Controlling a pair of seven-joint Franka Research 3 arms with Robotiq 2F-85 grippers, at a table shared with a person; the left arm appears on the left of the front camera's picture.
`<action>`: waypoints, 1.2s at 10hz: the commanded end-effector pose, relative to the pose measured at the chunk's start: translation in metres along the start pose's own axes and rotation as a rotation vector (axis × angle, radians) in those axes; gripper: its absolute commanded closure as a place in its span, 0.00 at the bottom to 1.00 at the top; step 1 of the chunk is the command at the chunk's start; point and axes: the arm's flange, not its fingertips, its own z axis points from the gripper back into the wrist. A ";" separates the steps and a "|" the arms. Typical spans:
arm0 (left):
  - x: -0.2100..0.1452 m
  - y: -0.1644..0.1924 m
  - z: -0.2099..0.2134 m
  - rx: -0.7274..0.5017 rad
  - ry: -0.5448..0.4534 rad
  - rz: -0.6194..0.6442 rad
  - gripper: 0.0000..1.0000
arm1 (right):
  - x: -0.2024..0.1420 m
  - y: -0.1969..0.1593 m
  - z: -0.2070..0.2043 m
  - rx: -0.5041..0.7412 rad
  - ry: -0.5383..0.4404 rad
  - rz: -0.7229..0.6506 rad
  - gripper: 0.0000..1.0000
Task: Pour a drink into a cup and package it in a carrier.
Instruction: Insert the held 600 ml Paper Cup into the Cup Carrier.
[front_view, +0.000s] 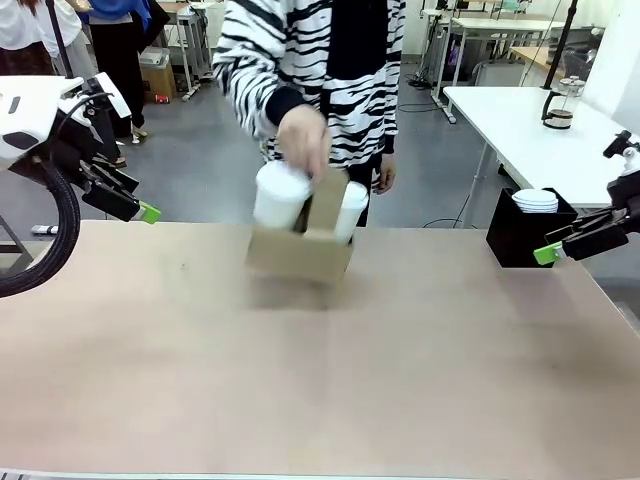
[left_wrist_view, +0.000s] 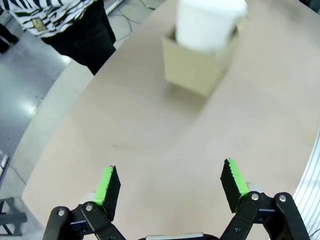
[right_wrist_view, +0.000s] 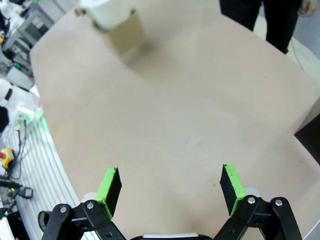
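Centrally, carrier (front_view: 300, 255) between left gripper (front_view: 140, 208), right gripper (front_view: 552, 250)

Brown carrier (front_view: 300, 255), white cups (front_view: 280, 196), zebra-striped top (front_view: 320, 60)

No legible text, label, brand, number or sign is found in any of the views. The carrier (front_view: 300, 252), at the centre of the front view, is blurred, and no print can be made out on its brown cardboard. The white cups (front_view: 281, 197) held in it are shown plain. A small patch on the striped garment (left_wrist_view: 36, 23), at the upper left of the left wrist view, cannot be read.
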 end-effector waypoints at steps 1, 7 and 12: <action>0.001 -0.001 0.000 -0.002 0.002 0.015 0.00 | -0.002 -0.003 0.000 -0.008 0.011 0.010 0.00; 0.001 -0.001 0.000 -0.002 0.002 0.015 0.00 | -0.002 -0.003 0.000 -0.008 0.011 0.010 0.00; 0.001 -0.001 0.000 -0.002 0.002 0.015 0.00 | -0.002 -0.003 0.000 -0.008 0.011 0.010 0.00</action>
